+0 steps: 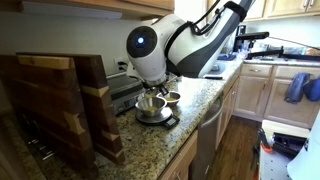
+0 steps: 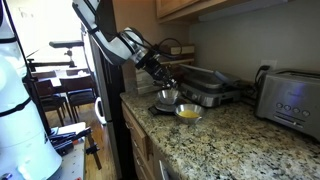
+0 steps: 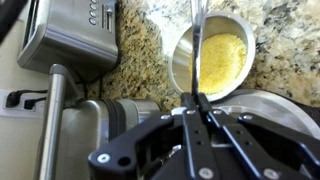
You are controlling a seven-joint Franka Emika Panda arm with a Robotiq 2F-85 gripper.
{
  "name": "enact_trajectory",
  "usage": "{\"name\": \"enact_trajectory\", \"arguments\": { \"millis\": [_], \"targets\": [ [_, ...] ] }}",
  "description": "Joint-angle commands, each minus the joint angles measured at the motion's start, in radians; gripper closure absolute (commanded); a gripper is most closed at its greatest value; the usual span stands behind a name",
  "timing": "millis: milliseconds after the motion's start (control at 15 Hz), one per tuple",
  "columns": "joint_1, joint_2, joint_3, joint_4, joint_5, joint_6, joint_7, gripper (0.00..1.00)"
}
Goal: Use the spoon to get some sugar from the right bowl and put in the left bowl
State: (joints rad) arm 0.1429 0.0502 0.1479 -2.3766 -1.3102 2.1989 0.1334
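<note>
Arm (image 1: pixel 200 35): shown in both exterior views reaching down over the speckled stone counter (image 2: pixel 235 145), with the wrist bent toward the two bowls.
Gripper (image 3: pixel 201 104): seen from behind in the wrist view. The jaws are drawn almost together and the thin handle of the spoon is pinched between them.
Spoon (image 3: pixel 198 50): a slim shiny strip, held roughly in line with the fingers. It is seen running away from them across the near rim of the left bowl. Its far end cannot be made out, and contact with the bowl cannot be judged.
Left bowl (image 3: pixel 183 62): a round metal bowl standing upright on the counter. Its inside is covered by a yellowish granular layer (image 3: pixel 226 50). In an exterior view it (image 2: pixel 188 113) is set just beside the right bowl, on the side nearer the camera.
Right bowl (image 2: pixel 166 99): a shiny metal bowl placed directly under the gripper (image 2: pixel 160 78).
Sugar: pale yellow granular contents can be made out in the left bowl.
Toaster (image 2: pixel 290 100): placed on the counter, well apart from the bowls.
Low metal appliance (image 2: pixel 208 90): set behind the bowls, against the wall.
Wooden cutting boards (image 1: pixel 60 105): stood upright at the counter's near end in an exterior view.
</note>
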Motion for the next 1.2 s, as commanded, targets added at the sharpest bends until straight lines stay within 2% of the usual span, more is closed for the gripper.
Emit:
{"name": "enact_trajectory", "arguments": {
  "millis": [0,600,1133],
  "targets": [
    [-0.005,-0.073,-0.007,-0.081,-0.084,0.031,0.122,0.97],
    [-0.010,-0.094,-0.014,-0.152,-0.281,0.064,0.403,0.97],
    [-0.003,-0.107,-0.008,-0.210,-0.512,0.033,0.695,0.97]
  ]
}}
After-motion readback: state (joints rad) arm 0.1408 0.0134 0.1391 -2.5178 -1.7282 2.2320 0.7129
